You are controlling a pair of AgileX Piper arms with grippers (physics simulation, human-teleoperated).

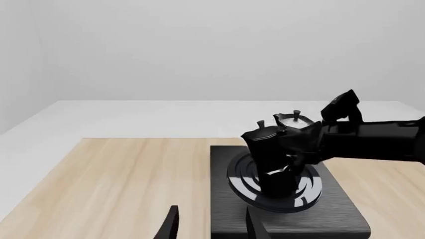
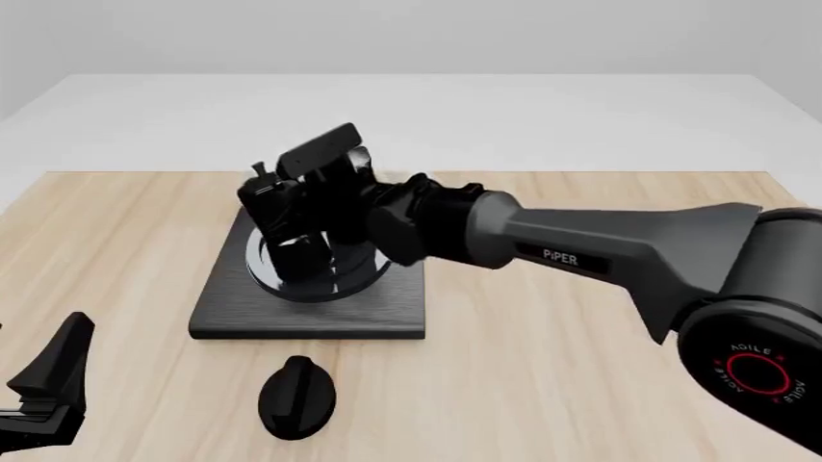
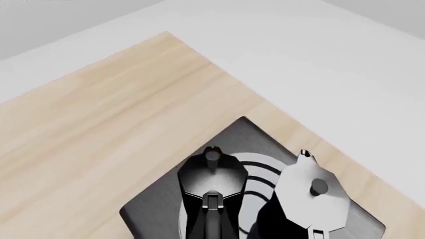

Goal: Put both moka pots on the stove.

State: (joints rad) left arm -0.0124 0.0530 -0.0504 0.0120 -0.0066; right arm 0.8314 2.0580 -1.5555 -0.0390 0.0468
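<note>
Both small black faceted moka pots with silvery-grey lids are at the flat dark-grey rectangular stove [image 2: 385,318], side by side over its ringed silver-and-black burner [image 1: 247,184]: one moka pot [image 3: 212,174] tilted, nearer the stove's left side, the other moka pot [image 3: 312,196] upright just beside it to the right.

The right hand [image 2: 321,192] is at the left pot, reaching in from the right across the pale wooden counter [image 2: 540,385]. Its body hides the fingers, so I cannot tell whether it is closed on the pot or has let go; in the left wrist view it seems pressed up against the pot's side.

The left hand [image 2: 52,380] sits low at the near left corner, well apart from the stove, fingers spread and holding nothing. An oval black knob [image 2: 296,397] lies on the counter just in front of the stove.

The placing does not look finished, so what remains probably turns on the right hand: the pot lies straight ahead of it, still tilted, so it should be set upright before backing out towards the right.
</note>
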